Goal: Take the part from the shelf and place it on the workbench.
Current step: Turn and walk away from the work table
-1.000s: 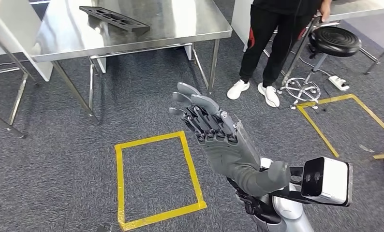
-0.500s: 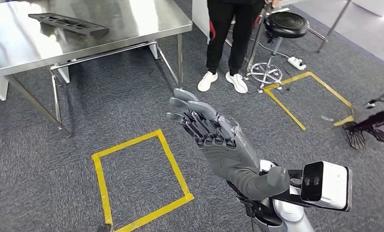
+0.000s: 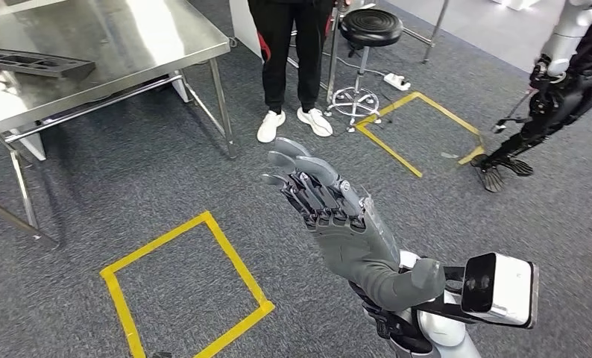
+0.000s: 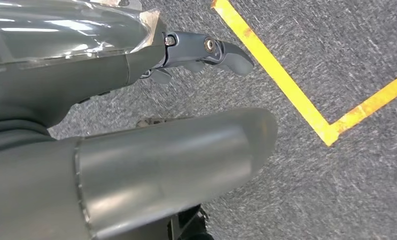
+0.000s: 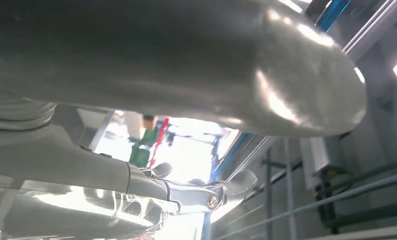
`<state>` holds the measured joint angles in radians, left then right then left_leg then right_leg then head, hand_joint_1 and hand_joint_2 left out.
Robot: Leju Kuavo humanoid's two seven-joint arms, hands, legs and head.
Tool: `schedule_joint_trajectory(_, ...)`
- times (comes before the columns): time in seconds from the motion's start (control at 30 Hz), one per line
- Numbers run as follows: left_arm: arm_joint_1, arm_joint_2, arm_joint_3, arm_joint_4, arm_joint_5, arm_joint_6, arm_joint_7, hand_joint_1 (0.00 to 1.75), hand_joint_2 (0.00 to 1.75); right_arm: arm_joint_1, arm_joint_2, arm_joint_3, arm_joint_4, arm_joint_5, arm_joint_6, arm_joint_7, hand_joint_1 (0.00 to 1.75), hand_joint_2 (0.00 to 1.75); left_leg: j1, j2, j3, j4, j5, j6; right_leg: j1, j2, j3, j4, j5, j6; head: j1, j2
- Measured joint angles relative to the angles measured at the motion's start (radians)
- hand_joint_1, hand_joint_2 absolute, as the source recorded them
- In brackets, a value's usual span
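Here, the robot's right hand (image 3: 338, 216) is raised, fingers extended and apart, grasping nothing. Well beyond it, the dark part (image 3: 36, 63) lies on the steel table (image 3: 166, 33). The left hand (image 4: 136, 115) hangs above carpet, likewise released.

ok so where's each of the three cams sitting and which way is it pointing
Head view: high on the body, looking forward and down at grey carpet, the steel table, a person; the raised right hand shows.
Left wrist view: behind the left hand, facing down at carpet and yellow tape.
Right wrist view: behind the right hand, facing up at ceiling beams.
Shared: head and left wrist views both show carpet with yellow tape.
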<state>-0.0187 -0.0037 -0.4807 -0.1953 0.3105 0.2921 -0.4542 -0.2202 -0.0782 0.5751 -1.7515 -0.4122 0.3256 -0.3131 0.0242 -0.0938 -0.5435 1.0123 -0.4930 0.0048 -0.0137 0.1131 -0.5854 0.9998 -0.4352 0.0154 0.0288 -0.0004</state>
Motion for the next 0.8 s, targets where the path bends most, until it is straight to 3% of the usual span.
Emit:
schedule_joint_trajectory(0.07,-0.001,0.0,0.0,0.001,-0.003,0.0,0.002,0.0,0.0,0.013,-0.006,-0.002,-0.001,0.003,-0.009,0.0,0.0,0.0,-0.004,0.016,0.0,-0.006,0.001,0.008,-0.002,0.022,-0.013,-0.002,0.007,0.016,0.0,0.0)
schedule_joint_trajectory(0.13,-0.003,0.0,0.0,0.001,-0.004,-0.001,0.002,0.0,0.0,0.031,-0.018,-0.005,0.002,0.007,-0.018,0.006,0.0,0.0,-0.004,0.044,0.003,-0.015,0.009,0.022,0.0,-0.007,-0.031,0.019,-0.001,0.024,0.003,0.0)
schedule_joint_trajectory(0.2,-0.003,-0.001,0.0,0.001,-0.004,-0.003,0.002,0.0,0.0,0.055,-0.032,-0.007,0.024,0.014,-0.026,0.008,0.0,0.0,-0.004,0.076,0.004,-0.022,0.013,0.032,0.001,-0.07,-0.085,0.121,-0.047,0.02,0.008,0.0)
schedule_joint_trajectory(0.23,-0.002,0.0,0.0,0.001,-0.004,-0.003,0.002,0.0,0.0,0.07,-0.038,-0.007,0.042,0.017,-0.029,0.004,0.0,0.0,-0.005,0.092,0.002,-0.022,0.013,0.034,0.001,-0.089,-0.121,0.194,-0.077,0.018,0.01,0.0)
schedule_joint_trajectory(0.3,-0.001,0.0,0.0,0.001,-0.002,-0.004,0.002,0.0,0.0,0.101,-0.048,-0.007,0.08,0.023,-0.032,-0.008,0.0,0.0,-0.005,0.123,0.001,-0.022,0.013,0.034,-0.004,-0.102,-0.168,0.294,-0.11,0.026,0.01,0.0)
schedule_joint_trajectory(0.33,-0.001,0.0,0.0,0.001,-0.001,-0.004,0.002,0.0,0.0,0.112,-0.052,-0.007,0.094,0.025,-0.032,-0.011,0.0,0.0,-0.005,0.137,0.001,-0.021,0.012,0.033,-0.007,-0.106,-0.161,0.287,-0.104,0.035,0.01,0.0)
schedule_joint_trajectory(0.37,-0.002,0.0,0.0,0.001,-0.001,-0.005,0.002,0.0,0.0,0.119,-0.056,-0.007,0.105,0.027,-0.032,-0.013,0.0,0.0,-0.004,0.151,0.002,-0.021,0.011,0.031,-0.01,-0.115,-0.131,0.236,-0.084,0.046,0.01,0.0)
schedule_joint_trajectory(0.43,-0.003,-0.001,0.0,0.001,-0.001,-0.005,0.002,0.0,0.0,0.125,-0.059,-0.007,0.12,0.028,-0.032,-0.014,0.0,0.0,-0.007,0.174,0.007,-0.02,0.005,0.022,-0.011,-0.163,-0.04,0.082,-0.038,0.059,0.01,0.0)
schedule_joint_trajectory(0.5,-0.003,0.0,0.0,0.001,-0.001,-0.006,0.002,0.0,0.0,0.127,-0.06,-0.008,0.128,0.027,-0.032,-0.013,0.0,0.0,-0.014,0.193,0.015,-0.019,-0.001,0.01,-0.005,-0.196,0.008,0.002,-0.017,0.05,0.009,0.0)
schedule_joint_trajectory(0.57,-0.005,0.0,0.0,0.001,0.0,-0.006,0.002,0.0,0.0,0.131,-0.061,-0.008,0.136,0.028,-0.041,0.001,0.0,0.0,-0.015,0.214,0.021,-0.022,-0.004,-0.001,0.001,-0.179,0.006,-0.001,-0.015,0.035,0.007,0.0)
schedule_joint_trajectory(0.6,-0.006,0.001,0.0,0.001,0.001,-0.006,0.001,0.0,0.0,0.136,-0.062,-0.008,0.141,0.032,-0.053,0.015,0.0,0.0,-0.012,0.215,0.023,-0.02,-0.008,-0.007,-0.004,-0.166,0.005,-0.002,-0.013,0.028,0.006,0.0)
schedule_joint_trajectory(0.67,-0.008,0.001,0.0,0.001,0.002,-0.006,-0.001,0.0,0.0,0.15,-0.065,-0.008,0.164,0.058,-0.093,0.044,0.0,0.0,-0.006,0.174,0.008,0.023,-0.044,-0.014,-0.014,-0.141,0.005,-0.006,-0.008,0.011,0.002,0.0)
schedule_joint_trajectory(0.73,-0.003,0.001,0.0,0.002,0.002,-0.005,-0.002,0.0,0.0,0.172,-0.068,-0.007,0.224,0.112,-0.149,0.06,0.0,0.0,-0.004,0.113,-0.047,0.143,-0.113,-0.015,-0.015,-0.119,0.005,-0.007,-0.007,-0.003,-0.002,0.0)
schedule_joint_trajectory(0.8,0.004,0.001,0.0,0.004,0.003,-0.002,0.003,0.0,0.0,0.196,-0.073,-0.001,0.324,0.184,-0.217,0.066,0.0,0.0,-0.004,0.093,-0.104,0.25,-0.151,-0.014,-0.01,-0.093,0.004,-0.007,-0.006,-0.008,-0.004,0.0)
